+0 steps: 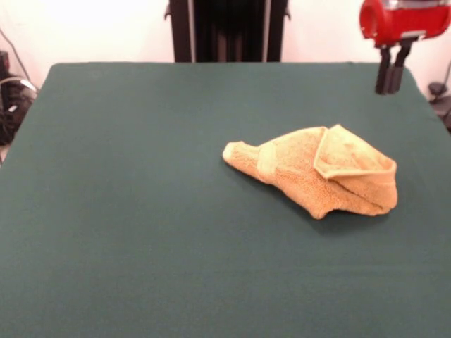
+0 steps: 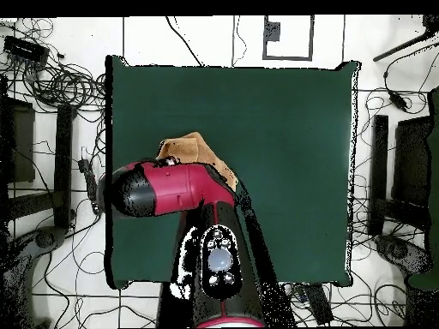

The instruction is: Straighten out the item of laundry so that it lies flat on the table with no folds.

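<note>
The orange-tan towel (image 1: 317, 172) lies crumpled on the right half of the green table (image 1: 141, 176). One corner is folded over on top at its right and a narrow end points left. My gripper (image 1: 390, 79) hangs from the red arm head, well above the table and behind the towel's right end. Its two black fingers are close together and hold nothing. In the overhead view the towel (image 2: 193, 147) shows only in part, at the left of the table (image 2: 283, 128), since the red arm (image 2: 167, 188) covers its near side and hides the gripper.
The robot's black pedestal (image 1: 229, 28) stands at the table's far edge. Cables and stands (image 2: 51, 86) lie on the floor around the table.
</note>
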Available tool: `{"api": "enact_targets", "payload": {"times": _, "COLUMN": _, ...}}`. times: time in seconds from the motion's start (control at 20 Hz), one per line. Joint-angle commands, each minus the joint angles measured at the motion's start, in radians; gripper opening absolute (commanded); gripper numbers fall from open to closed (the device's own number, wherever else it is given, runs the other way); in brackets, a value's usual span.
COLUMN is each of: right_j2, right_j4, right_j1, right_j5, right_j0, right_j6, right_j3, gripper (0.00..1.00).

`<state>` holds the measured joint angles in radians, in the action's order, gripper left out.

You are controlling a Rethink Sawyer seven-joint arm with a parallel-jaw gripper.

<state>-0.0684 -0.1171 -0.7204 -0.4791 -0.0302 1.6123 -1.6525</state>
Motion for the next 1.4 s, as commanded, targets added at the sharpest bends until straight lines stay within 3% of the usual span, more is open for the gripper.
{"api": "enact_targets", "payload": {"times": 0.05, "right_j2": -0.04, "right_j4": -0.026, "right_j1": 0.136, "right_j5": -0.015, "right_j0": 0.041, "right_j6": 0.074, "right_j3": 0.045, "gripper": 0.0}}
{"api": "enact_targets", "payload": {"times": 0.25, "right_j2": -0.077, "right_j4": -0.015, "right_j1": 0.163, "right_j5": -0.002, "right_j0": 0.09, "right_j6": 0.052, "right_j3": 0.052, "gripper": 0.0}}
{"api": "enact_targets", "payload": {"times": 0.7, "right_j2": -0.097, "right_j4": -0.03, "right_j1": 0.176, "right_j5": -0.083, "right_j0": 0.114, "right_j6": 0.003, "right_j3": 0.082, "gripper": 0.0}}
{"api": "enact_targets", "payload": {"times": 0.75, "right_j2": -0.097, "right_j4": -0.031, "right_j1": 0.176, "right_j5": -0.09, "right_j0": 0.115, "right_j6": 0.004, "right_j3": 0.084, "gripper": 1.0}}
{"api": "enact_targets", "payload": {"times": 1.4, "right_j2": -0.092, "right_j4": -0.049, "right_j1": 0.169, "right_j5": -0.11, "right_j0": 0.112, "right_j6": -0.013, "right_j3": 0.115, "gripper": 1.0}}
